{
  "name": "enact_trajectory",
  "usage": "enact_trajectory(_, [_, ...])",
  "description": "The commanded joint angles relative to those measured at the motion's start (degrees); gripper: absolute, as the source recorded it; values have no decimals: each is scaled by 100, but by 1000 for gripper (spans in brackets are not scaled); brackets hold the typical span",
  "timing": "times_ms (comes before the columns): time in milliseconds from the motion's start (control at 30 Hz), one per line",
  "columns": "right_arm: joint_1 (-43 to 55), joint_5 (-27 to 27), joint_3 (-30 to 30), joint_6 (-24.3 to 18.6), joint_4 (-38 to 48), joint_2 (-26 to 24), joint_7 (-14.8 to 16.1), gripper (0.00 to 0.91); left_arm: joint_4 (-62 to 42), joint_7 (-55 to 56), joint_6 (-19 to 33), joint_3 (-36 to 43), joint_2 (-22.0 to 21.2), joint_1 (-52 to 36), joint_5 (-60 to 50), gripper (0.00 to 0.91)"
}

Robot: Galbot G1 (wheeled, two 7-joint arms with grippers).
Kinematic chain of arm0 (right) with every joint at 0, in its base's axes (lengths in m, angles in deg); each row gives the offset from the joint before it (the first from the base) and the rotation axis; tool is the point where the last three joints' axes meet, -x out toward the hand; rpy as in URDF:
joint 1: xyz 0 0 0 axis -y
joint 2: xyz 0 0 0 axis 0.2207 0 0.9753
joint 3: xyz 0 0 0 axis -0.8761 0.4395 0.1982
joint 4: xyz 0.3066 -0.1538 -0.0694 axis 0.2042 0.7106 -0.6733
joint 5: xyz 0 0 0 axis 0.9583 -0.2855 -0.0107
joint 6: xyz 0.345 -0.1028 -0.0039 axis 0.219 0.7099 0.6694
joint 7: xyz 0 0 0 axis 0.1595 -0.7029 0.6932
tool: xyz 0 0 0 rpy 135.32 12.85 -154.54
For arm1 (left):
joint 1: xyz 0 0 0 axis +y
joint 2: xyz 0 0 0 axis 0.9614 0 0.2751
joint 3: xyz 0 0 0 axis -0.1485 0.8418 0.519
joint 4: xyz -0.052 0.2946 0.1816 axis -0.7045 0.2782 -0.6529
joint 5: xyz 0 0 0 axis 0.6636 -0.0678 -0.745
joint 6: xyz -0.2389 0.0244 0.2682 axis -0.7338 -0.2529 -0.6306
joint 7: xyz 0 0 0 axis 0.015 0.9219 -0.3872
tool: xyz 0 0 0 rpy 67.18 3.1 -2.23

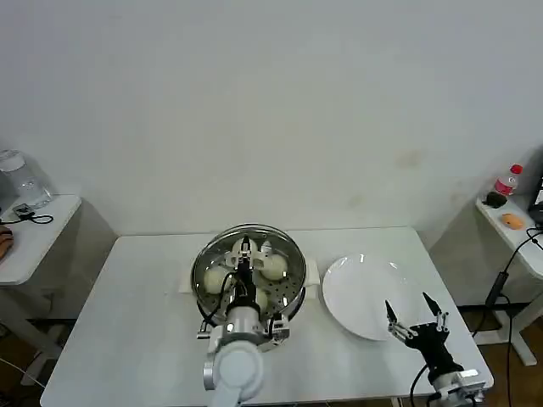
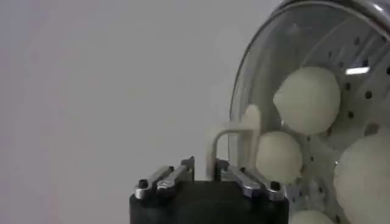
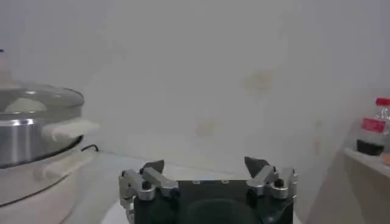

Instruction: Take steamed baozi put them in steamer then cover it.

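Observation:
The steamer [image 1: 293, 300] stands mid-table with the clear glass cover [image 1: 284, 248] lying on its rim. Steamed baozi [image 1: 274, 268] show through the glass, and in the left wrist view too, as cream-white buns [image 2: 308, 100] on the perforated tray. My left gripper [image 1: 245, 253] reaches over the cover from the near side and is open at its cream-white handle [image 2: 251, 125], with both jaws around the handle's post [image 2: 205, 165]. My right gripper [image 1: 416, 318] hovers open and empty over the near edge of the white plate [image 1: 356, 288]. It also shows open in its own wrist view [image 3: 206, 164].
The white plate right of the steamer holds nothing. Side tables stand at far left [image 1: 34, 233] and far right [image 1: 517, 237], with a red-capped bottle [image 1: 507, 181] on the right one. A cable [image 1: 501, 275] hangs by the table's right edge. The steamer's wall [image 3: 24, 140] is at the side of the right wrist view.

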Motion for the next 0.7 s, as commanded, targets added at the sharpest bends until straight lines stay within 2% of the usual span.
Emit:
enact_trajectory(33, [-12, -12, 10, -4, -11, 2, 2, 907, 300, -42, 24, 0, 10, 100, 25, 907])
enact_trajectory(300, [-24, -33, 24, -10, -24, 19, 1, 907, 177, -63, 40, 9, 1, -18, 30, 907])
enact_trajectory(333, [-33, -30, 18, -10, -31, 19, 3, 907, 161, -65, 52, -2, 0, -29, 29, 756])
enact_trajectory(367, [-42, -23, 11, -12, -37, 17, 2, 907, 146, -70, 63, -14, 3, -38, 29, 282])
enact_trajectory(400, [-47, -23, 5, -16, -37, 13, 3, 907, 135, -64, 85, -28, 3, -43, 29, 81])
enact_trajectory(433, [-48, -22, 2, -20, -34, 11, 4, 907, 128, -66, 98, -37, 4, -46, 31, 0])
enact_trajectory(700, [-40, -28, 38, -18, -37, 30, 2, 907, 85, -108, 182, -48, 4, -52, -5, 0])
